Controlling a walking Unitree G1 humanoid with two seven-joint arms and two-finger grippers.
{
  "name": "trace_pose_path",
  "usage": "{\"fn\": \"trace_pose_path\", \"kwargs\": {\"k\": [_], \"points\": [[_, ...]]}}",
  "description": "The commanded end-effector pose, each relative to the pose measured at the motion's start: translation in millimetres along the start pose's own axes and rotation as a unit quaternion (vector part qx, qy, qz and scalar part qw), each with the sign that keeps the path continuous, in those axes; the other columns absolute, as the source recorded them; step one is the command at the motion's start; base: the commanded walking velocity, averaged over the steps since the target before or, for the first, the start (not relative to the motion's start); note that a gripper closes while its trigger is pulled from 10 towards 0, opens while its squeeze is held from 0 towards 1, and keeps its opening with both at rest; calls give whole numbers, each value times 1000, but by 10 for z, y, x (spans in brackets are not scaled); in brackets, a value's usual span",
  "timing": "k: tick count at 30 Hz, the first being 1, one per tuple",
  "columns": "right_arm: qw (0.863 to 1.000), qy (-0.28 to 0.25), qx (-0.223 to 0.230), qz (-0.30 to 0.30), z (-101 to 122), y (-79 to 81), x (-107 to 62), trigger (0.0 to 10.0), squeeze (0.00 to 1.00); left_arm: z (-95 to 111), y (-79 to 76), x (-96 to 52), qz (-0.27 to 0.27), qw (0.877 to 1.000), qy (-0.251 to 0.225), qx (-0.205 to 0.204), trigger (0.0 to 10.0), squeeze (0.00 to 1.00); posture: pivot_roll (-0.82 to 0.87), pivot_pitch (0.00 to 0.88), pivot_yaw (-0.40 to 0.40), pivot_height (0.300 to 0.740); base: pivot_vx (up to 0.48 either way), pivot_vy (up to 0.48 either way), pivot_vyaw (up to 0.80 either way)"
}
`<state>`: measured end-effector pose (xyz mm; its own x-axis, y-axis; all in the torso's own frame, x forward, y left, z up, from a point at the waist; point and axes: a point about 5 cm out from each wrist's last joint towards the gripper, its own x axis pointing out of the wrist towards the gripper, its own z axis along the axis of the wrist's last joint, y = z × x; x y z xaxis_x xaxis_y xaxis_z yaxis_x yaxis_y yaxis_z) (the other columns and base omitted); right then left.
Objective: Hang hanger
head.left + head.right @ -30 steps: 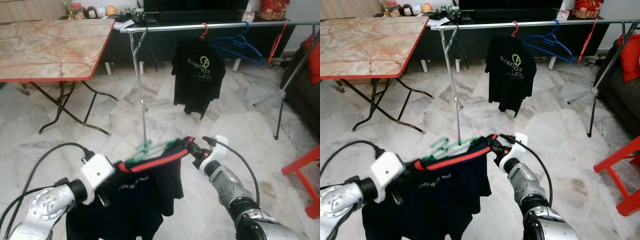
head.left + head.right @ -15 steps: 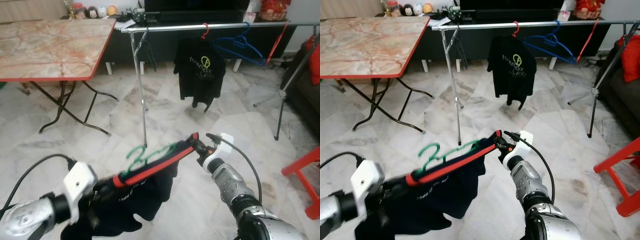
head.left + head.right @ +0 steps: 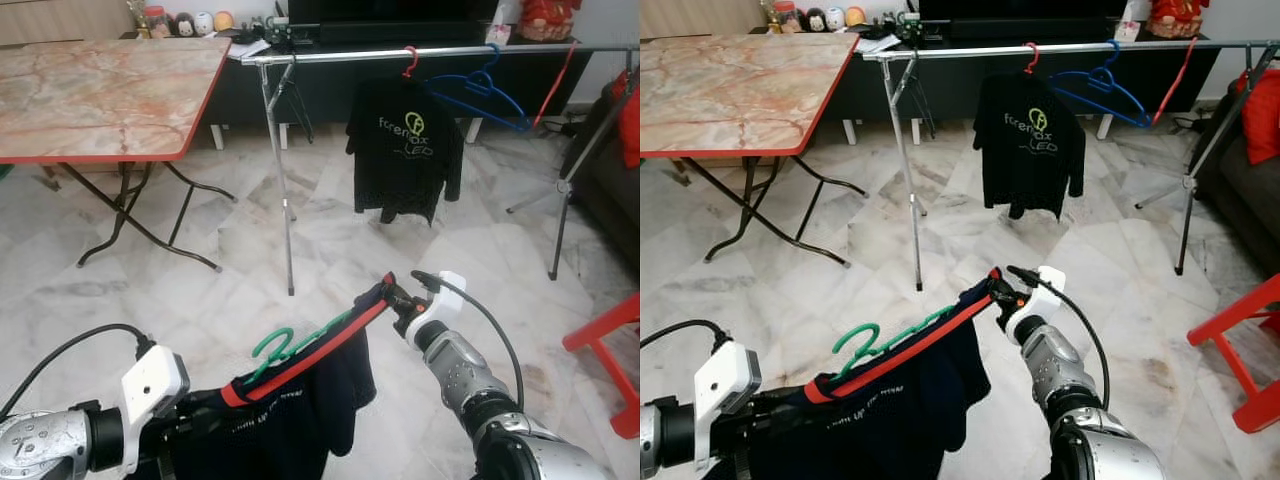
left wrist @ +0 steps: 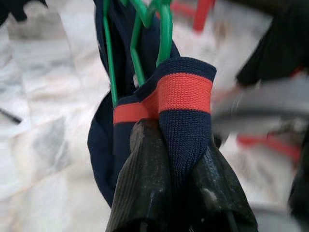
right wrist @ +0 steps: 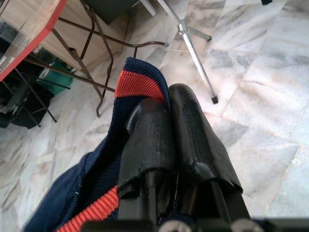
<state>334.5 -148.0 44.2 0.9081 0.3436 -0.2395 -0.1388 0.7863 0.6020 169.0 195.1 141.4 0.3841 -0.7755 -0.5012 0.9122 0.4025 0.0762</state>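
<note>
1. Hanger (image 3: 285, 345), green, sits inside a navy garment (image 3: 300, 405) with a red-striped edge; its hook pokes out above the stretched edge, roughly midway between the two grippers, low in front of the robot and above the marble floor (image 3: 230, 250).
2. The garment encloses part of the green hanger: the hanger's wire runs inside its neck opening, and the dark cloth hangs down below the taut red-banded edge.
3. Left gripper (image 4: 169, 159) is clenched on the garment: in the left wrist view the two black fingers (image 4: 145, 183) pinch a fold of navy knit with the red band showing just past the tips, and the green hanger wires rise right beyond that fold.
4. Right gripper (image 5: 161, 116) is likewise clamped on the garment: in the right wrist view its fingers press together on the cloth, the red-banded edge standing up beside the fingertips.
5. In the head views the right gripper holds the higher end of the red edge and the left gripper the lower end, so the edge slopes up from the robot's left to its right.
6. Well beyond, a metal clothes rail (image 3: 400, 52) carries a black T-shirt (image 3: 405, 150) with a pale green logo on a red hanger (image 3: 408, 62), with a blue hanger (image 3: 480, 90) beside it and a dark hanger (image 3: 295, 100) near the rail's left upright.
7. A marble-topped folding table (image 3: 100, 90) with a red rim stands to the robot's left; a red chair (image 3: 610, 350) shows at the right edge.
</note>
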Motion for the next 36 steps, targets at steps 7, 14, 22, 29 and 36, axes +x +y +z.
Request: {"fn": "trace_pose_path", "kwargs": {"k": [7,14,22,29,36], "points": [[999,-41,-5,-10,203,-33,1,0,0,-78,-39,158,-17,999,31,7,10000,0,36,57,8,740,0,0,0],[999,-31,-5,11,147,12,11,0,0,-129,-37,253,-25,996,72,40,10000,0,41,60,10,740,0,0,0],[998,0,-9,64,5,157,47,0,0,-16,63,408,13,995,49,83,10000,0,37,60,10,740,0,0,0],[997,11,-13,73,-35,180,50,0,0,16,-13,422,-22,995,41,86,10000,0,37,60,10,740,0,0,0],[999,6,-17,27,45,15,-4,0,0,314,-60,80,-55,993,-101,16,10000,0,39,61,8,740,0,0,0]]}}
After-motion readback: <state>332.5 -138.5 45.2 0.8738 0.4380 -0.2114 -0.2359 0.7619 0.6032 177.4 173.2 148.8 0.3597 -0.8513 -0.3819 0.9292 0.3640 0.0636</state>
